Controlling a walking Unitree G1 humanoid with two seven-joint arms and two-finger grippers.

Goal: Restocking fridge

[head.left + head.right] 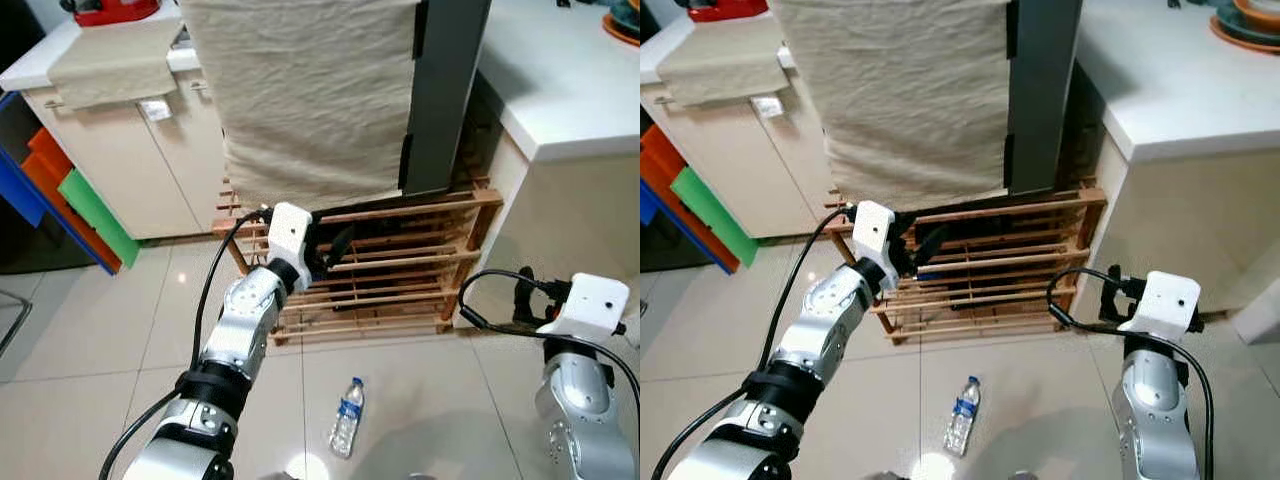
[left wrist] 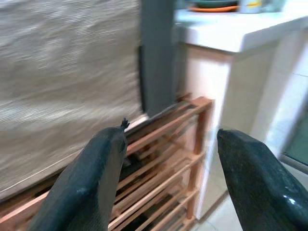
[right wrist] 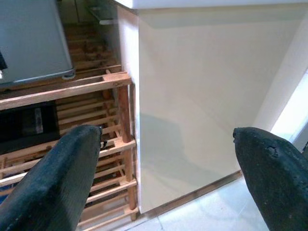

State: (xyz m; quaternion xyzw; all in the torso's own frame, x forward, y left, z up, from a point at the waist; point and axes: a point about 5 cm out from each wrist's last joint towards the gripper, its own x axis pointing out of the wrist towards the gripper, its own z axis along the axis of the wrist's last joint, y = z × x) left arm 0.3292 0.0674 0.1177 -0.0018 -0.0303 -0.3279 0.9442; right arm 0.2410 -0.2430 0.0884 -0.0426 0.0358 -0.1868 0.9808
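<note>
While it stood there: the left gripper (image 1: 335, 247) was wide open, holding nothing
Bottle (image 1: 346, 417): lay on the floor, below it
Risk: I thought a step might kick it

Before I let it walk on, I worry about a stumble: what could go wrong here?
1. The bottle lies on the tiles just ahead; a step could hit it and set it rolling or crush it.
2. The open left pincer is right at the wooden rack; reaching further could snag its slats.
</note>
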